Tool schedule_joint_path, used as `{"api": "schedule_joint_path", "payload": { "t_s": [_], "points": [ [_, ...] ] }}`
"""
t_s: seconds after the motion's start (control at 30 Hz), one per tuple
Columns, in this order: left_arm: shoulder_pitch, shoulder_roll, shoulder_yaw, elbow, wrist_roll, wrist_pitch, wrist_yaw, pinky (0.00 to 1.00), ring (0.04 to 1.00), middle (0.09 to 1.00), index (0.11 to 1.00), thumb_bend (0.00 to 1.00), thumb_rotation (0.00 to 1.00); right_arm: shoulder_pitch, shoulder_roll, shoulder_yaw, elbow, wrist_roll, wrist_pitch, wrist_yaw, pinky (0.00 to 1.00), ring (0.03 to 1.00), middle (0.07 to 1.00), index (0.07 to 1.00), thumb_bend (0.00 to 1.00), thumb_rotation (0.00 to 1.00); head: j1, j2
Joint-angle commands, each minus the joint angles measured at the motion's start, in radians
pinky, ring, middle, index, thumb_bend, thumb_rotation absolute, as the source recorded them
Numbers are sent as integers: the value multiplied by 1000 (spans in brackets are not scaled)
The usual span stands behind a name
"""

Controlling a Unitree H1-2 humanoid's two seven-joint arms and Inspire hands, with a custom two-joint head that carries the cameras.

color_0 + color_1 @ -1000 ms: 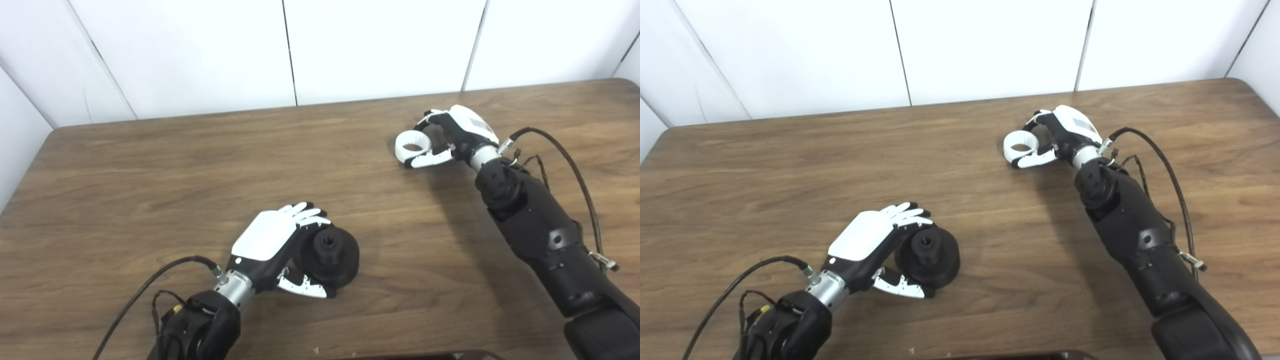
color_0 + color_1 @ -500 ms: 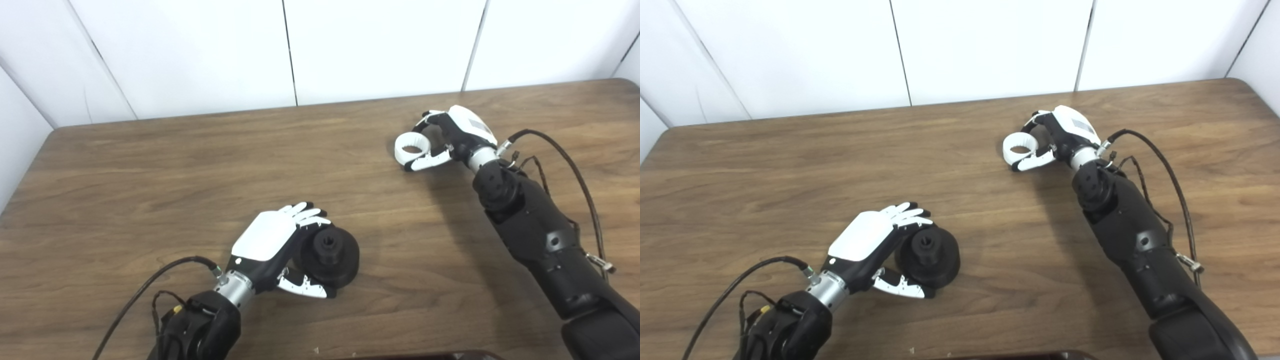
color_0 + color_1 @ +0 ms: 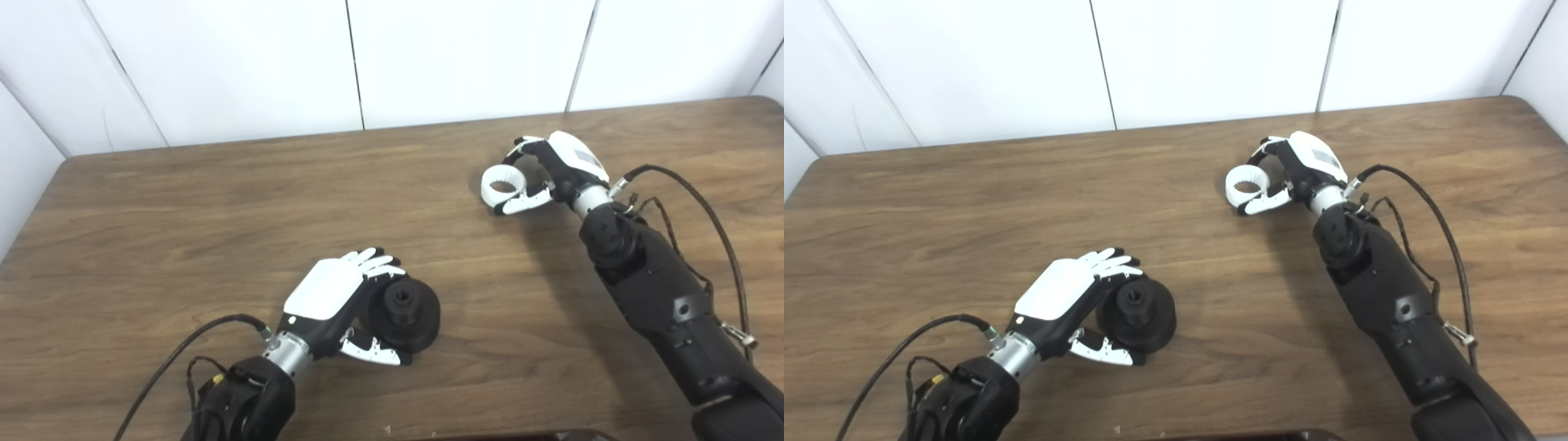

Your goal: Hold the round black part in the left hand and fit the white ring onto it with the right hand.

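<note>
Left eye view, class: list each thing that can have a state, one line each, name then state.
Left hand: shut on the round black part.
Round black part: gripped, hub up.
Right hand: shut on the white ring.
White ring: pinched by fingers, not yet fitted.

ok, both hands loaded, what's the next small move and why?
Probably carry the right hand and its white plastic ring toward the near left, over the round black part. The ring is pinched between fingers and thumb at the far right of the wooden table, well apart from the part, which the left hand already grips with its central hub facing up.
</note>
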Motion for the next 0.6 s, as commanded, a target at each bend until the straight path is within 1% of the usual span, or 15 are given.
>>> {"api": "schedule_joint_path", "payload": {
  "t_s": [0.0,0.13,0.23,0.27,0.33,0.47,0.57],
  "points": [
    [-8,7,-3,-1,25,1,-4,938,954,889,734,846,339,-37,-18,-17,-61,-7,5,1,802,936,889,603,766,226,0,1],
    [-9,6,-4,1,22,0,-4,939,954,889,734,846,336,-25,-26,-17,-110,-8,23,24,802,939,891,599,762,235,2,1],
    [-9,5,-4,3,23,0,-1,933,949,886,731,850,337,-7,-31,-20,-176,-7,41,52,802,940,890,597,765,243,4,2],
    [-9,5,-5,3,27,2,-3,935,951,887,732,848,336,2,-33,-20,-203,-7,43,60,799,940,887,546,647,199,4,2],
    [-9,5,-6,5,28,-1,0,930,949,886,732,847,339,16,-37,-19,-249,-12,50,75,788,932,876,500,539,159,6,2],
    [-10,4,-6,11,28,-7,9,924,947,885,730,848,336,41,-42,-19,-321,-27,52,97,774,923,867,493,524,153,12,4],
    [-11,3,-8,7,34,4,-3,935,953,891,736,842,347,66,-42,-20,-389,-39,67,121,772,918,862,492,524,153,17,4]
  ]
}}
